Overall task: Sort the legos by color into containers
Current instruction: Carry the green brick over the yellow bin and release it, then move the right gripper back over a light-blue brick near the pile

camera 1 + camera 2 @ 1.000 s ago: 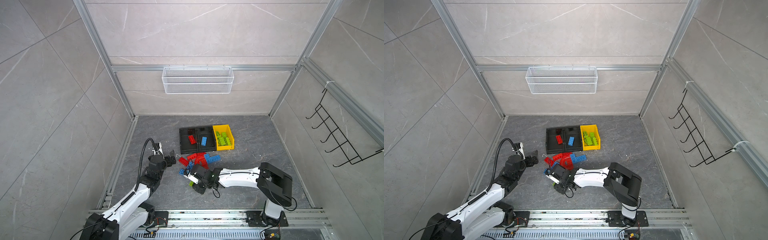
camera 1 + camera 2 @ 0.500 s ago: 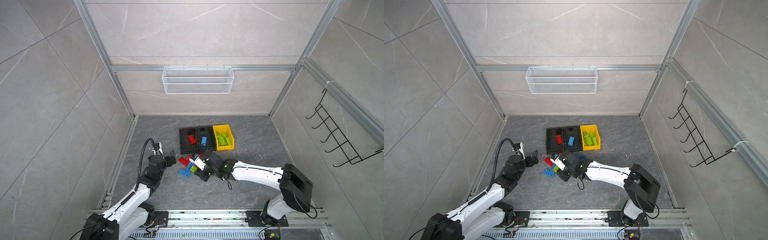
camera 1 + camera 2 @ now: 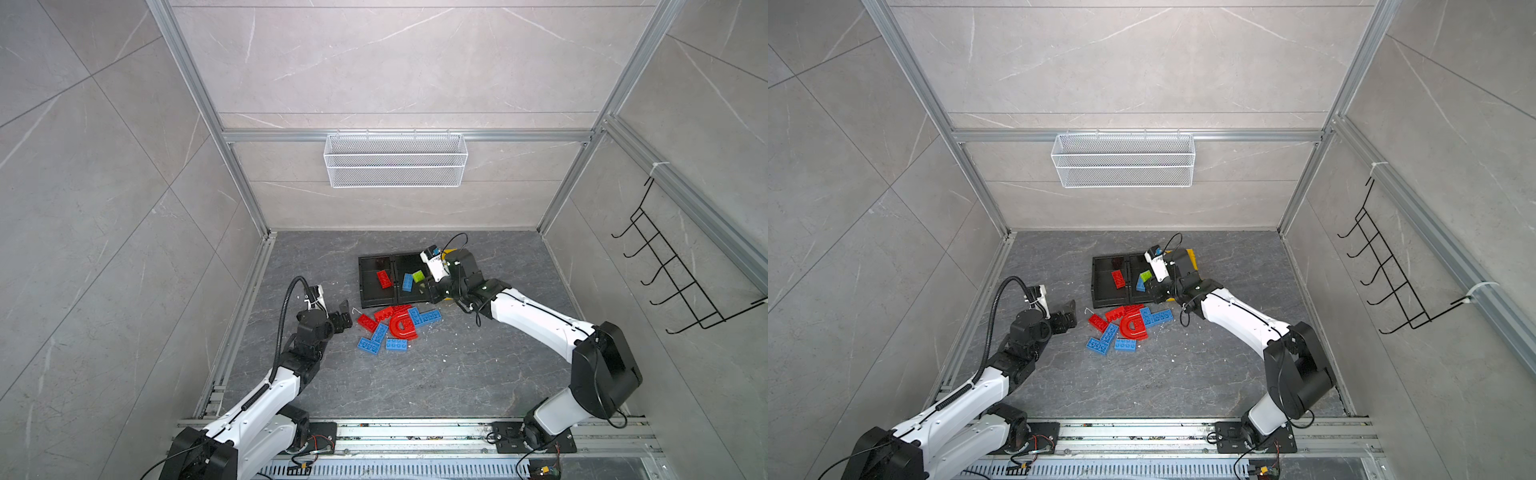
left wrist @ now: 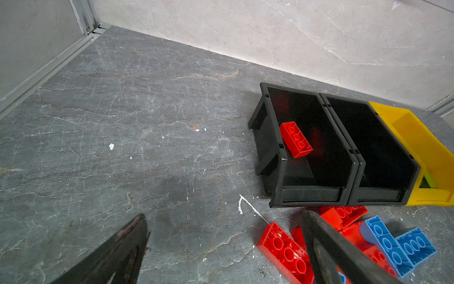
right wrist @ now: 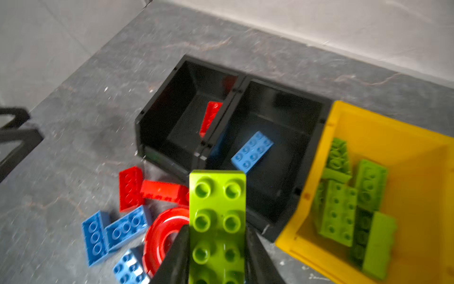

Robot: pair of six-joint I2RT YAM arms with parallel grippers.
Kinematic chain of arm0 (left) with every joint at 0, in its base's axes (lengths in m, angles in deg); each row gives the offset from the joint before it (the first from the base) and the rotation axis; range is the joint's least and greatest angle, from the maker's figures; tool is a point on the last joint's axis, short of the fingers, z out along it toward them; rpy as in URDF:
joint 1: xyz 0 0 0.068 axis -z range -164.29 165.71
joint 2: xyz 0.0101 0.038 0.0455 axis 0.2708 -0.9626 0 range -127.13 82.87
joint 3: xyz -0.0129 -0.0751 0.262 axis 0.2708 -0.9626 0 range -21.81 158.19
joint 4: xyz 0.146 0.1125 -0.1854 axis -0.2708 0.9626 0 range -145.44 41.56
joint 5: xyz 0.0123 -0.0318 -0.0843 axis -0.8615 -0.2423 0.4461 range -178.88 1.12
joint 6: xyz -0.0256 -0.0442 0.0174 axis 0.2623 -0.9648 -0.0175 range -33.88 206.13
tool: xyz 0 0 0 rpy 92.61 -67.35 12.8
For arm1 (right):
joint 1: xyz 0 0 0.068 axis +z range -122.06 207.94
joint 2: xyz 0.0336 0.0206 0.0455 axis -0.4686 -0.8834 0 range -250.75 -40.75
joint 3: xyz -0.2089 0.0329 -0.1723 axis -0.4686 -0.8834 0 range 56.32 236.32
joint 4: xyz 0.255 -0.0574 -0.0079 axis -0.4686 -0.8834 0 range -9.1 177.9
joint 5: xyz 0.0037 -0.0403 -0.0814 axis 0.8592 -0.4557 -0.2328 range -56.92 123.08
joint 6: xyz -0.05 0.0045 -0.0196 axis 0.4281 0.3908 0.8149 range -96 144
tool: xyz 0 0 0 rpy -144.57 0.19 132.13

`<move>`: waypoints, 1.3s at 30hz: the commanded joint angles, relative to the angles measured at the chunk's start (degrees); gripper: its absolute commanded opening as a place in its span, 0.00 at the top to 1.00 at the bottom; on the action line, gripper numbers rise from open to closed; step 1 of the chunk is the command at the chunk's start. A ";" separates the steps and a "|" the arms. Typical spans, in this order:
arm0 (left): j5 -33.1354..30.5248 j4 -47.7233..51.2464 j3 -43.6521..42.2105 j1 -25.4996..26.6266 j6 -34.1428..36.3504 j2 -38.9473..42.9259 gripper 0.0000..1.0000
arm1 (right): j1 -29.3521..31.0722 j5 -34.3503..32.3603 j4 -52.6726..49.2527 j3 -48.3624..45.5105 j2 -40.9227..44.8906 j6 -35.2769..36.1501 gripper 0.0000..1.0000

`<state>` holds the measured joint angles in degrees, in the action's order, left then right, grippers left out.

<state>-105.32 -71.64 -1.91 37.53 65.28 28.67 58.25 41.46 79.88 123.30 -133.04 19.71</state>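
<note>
Right hand (image 5: 216,228) grips a lime green brick (image 5: 217,194) over the middle black bin (image 5: 282,103); left hand (image 4: 223,216) stands wide open.

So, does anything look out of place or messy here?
Red and blue bricks lie in a messy heap in front of the black bins, and there's litter: a hooked white scrap lies on the floor by the black bin holding a red brick, with small white flecks scattered around.

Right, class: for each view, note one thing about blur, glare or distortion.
Right wrist view: motion-blurred, bins smeared, only the green brick in the right pincer fairly crisp. Left wrist view: sharp floor, near fingers soft, glossy black bin reflecting its red brick. Both top views: sharp, wide-angle, frame posts splaying outward.
</note>
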 commanded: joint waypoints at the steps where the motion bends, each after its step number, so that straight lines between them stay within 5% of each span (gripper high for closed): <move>1: -0.40 -1.02 1.19 -0.12 -0.67 0.77 0.00 | -3.60 -0.33 -0.24 3.56 -3.81 -4.44 0.71; 14: -0.52 -0.91 1.21 -0.16 -0.52 0.69 0.00 | -13.03 0.83 -0.65 8.66 -12.26 -10.03 0.67; 20: -0.63 -1.00 1.19 -0.09 -0.49 0.32 0.00 | -13.64 1.09 -1.62 11.66 -14.06 -9.88 0.43; 24: -0.77 -1.02 1.24 -0.12 -0.44 0.50 0.00 | -13.53 1.23 -2.99 11.36 -11.83 -9.54 0.37; 39: -1.05 -0.96 0.98 -0.19 -0.51 0.98 0.00 | 2.10 -8.92 -8.81 -9.04 3.72 -12.97 0.33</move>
<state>-105.35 -71.03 -1.91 37.53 65.28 28.74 58.84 36.31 73.85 117.48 -131.03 9.37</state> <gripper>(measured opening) 0.996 0.674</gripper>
